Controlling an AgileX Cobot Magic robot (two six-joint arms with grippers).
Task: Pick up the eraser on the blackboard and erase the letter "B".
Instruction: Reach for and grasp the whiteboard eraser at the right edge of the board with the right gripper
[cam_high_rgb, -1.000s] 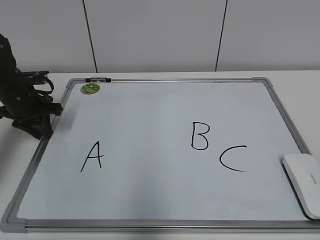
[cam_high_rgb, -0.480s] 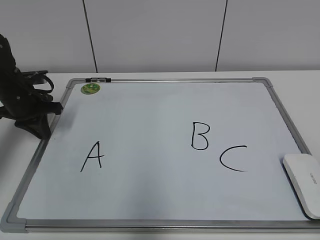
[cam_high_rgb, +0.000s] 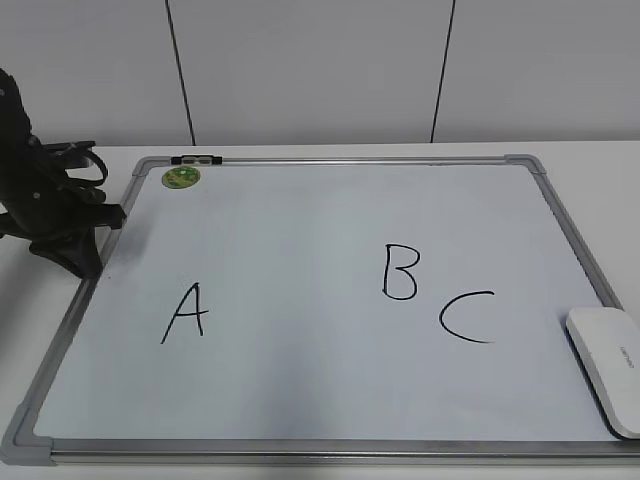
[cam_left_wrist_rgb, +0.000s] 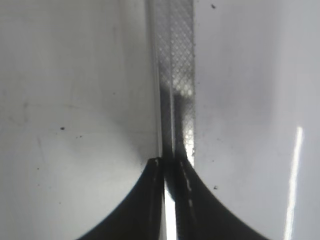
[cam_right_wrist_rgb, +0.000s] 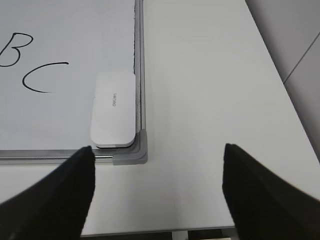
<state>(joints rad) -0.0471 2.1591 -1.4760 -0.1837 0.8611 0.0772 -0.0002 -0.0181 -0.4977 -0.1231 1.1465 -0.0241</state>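
The white eraser lies flat in the near right corner of the blackboard, a white board with a grey frame. In the right wrist view the eraser sits against the frame. The black letter "B" is right of the board's middle, left of the eraser; it also shows in the right wrist view. My left gripper is shut and empty at the board's left edge, its tips over the frame strip. My right gripper is open and empty, over bare table off the board's corner, apart from the eraser.
A black "A" is at the board's left and a black "C" lies between the B and the eraser. A green sticker and a small black clip are at the board's far left corner. White table lies right of the board.
My left gripper has shifted slightly back and to the left at the board's left edge. The eraser and the letters have not changed.
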